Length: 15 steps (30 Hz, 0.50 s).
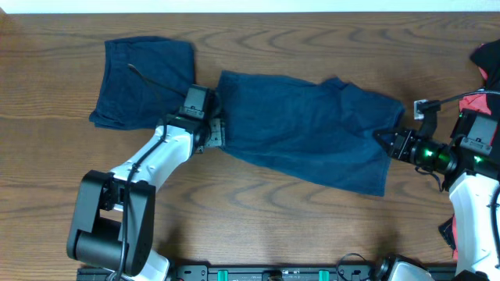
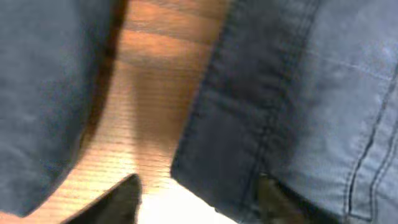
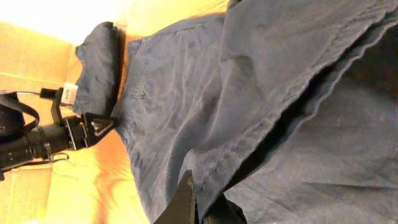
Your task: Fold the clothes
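Wooden bench (image 1: pixel 273 226) carries your navy garment (image 1: pixel 305 129); your left tool (image 1: pixel 218 133) stands wide astride its hem, your right tool (image 1: pixel 380 138) pinches the opposite edge.

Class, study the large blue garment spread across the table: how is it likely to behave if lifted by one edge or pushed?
Probably floppy: the blue garment is partly lifted, with wrinkles, so a lifted edge would likely sag. Seemingly light, as the cloth looks thin. Pushed, it would probably bunch on the wooden table rather than slide.
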{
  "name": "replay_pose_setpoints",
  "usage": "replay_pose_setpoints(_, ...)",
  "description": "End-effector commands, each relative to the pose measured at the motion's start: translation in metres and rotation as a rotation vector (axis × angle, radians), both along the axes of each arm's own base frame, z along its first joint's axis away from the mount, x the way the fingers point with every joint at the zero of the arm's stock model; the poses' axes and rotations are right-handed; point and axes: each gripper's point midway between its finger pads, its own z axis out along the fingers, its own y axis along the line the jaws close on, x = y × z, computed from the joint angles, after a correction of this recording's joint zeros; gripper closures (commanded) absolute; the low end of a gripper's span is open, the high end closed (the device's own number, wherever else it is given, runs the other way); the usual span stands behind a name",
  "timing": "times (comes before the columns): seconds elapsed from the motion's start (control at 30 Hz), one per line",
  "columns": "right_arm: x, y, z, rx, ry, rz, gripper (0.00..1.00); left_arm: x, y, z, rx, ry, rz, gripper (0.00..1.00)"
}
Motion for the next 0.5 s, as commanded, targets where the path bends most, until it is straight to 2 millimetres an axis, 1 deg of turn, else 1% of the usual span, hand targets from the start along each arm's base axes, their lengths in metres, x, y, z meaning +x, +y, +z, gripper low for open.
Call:
replay_pose_setpoints(0.0,0.003,-0.002,0.01,-0.009,-0.017,-0.006,0.99,-0.003,-0.001,-0.004,-0.033,0.021,0.011,0.53)
replay_pose_setpoints(0.07,0.003,-0.004,0.007,-0.022,-0.009,-0.015,0.99,-0.005,-0.013,-0.004,-0.099,0.035,-0.012,0.53)
replay_pose_setpoints(0.1,0.003,-0.005,0.007,-0.028,-0.007,-0.017,0.99,-0.006,-0.019,-0.003,-0.129,0.042,-0.022,0.49)
replay_pose_setpoints(0.13,0.003,-0.005,0.007,-0.03,-0.008,-0.017,0.99,-0.008,-0.02,-0.004,-0.136,0.048,-0.025,0.42)
replay_pose_setpoints(0.17,0.003,-0.005,0.007,-0.03,-0.008,-0.016,0.99,-0.009,-0.019,-0.004,-0.129,0.053,-0.022,0.36)
replay_pose_setpoints(0.27,0.003,-0.007,0.005,-0.044,-0.003,-0.025,0.99,-0.009,-0.01,-0.006,-0.118,0.057,0.042,0.25)
replay_pose_setpoints(0.33,0.003,-0.008,0.004,-0.051,0.002,-0.029,0.99,-0.006,-0.004,-0.006,-0.14,0.056,0.111,0.23)
replay_pose_setpoints(0.47,0.002,-0.008,0.004,-0.05,0.003,-0.029,0.99,-0.002,0.01,-0.006,-0.169,0.059,0.217,0.23)
